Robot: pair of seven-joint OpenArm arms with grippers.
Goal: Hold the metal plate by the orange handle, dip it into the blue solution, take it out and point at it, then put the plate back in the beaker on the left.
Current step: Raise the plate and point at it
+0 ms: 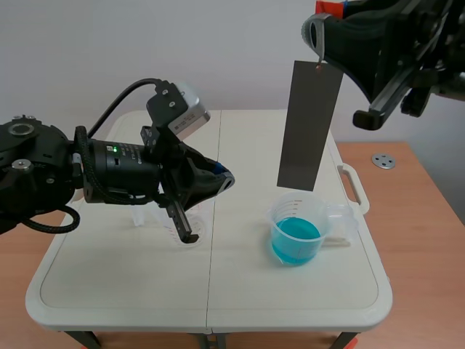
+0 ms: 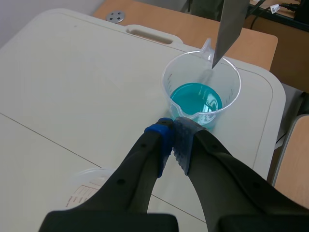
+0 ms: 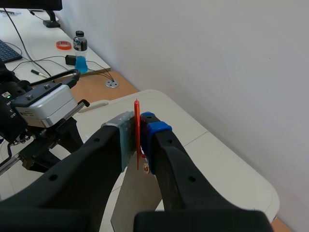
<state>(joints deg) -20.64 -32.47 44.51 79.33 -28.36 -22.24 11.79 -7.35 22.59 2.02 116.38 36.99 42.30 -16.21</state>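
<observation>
Above the blue solution [image 1: 294,238], your right gripper [image 3: 140,129] pinches the metal plate [image 1: 309,123] by its orange handle [image 3: 137,121]; left gripper [image 2: 172,137] closed, empty.

Cream folding worktop [image 1: 109,283] with carry handle [image 1: 352,185]; brown desk [image 1: 414,196] just behind, bearing a round metal disc [image 1: 383,161]; farther off, bottle of blue liquid [image 3: 80,50], orange tape roll [image 3: 63,45], keyboard [image 3: 6,50].

The scene view faces 12 o'clock over the cream plastic folding table [image 1: 109,291], sharing the clear plastic beaker of blue liquid [image 1: 296,236] at 4 o'clock with the close left wrist view, while the right wrist view looks sideways from high.
</observation>
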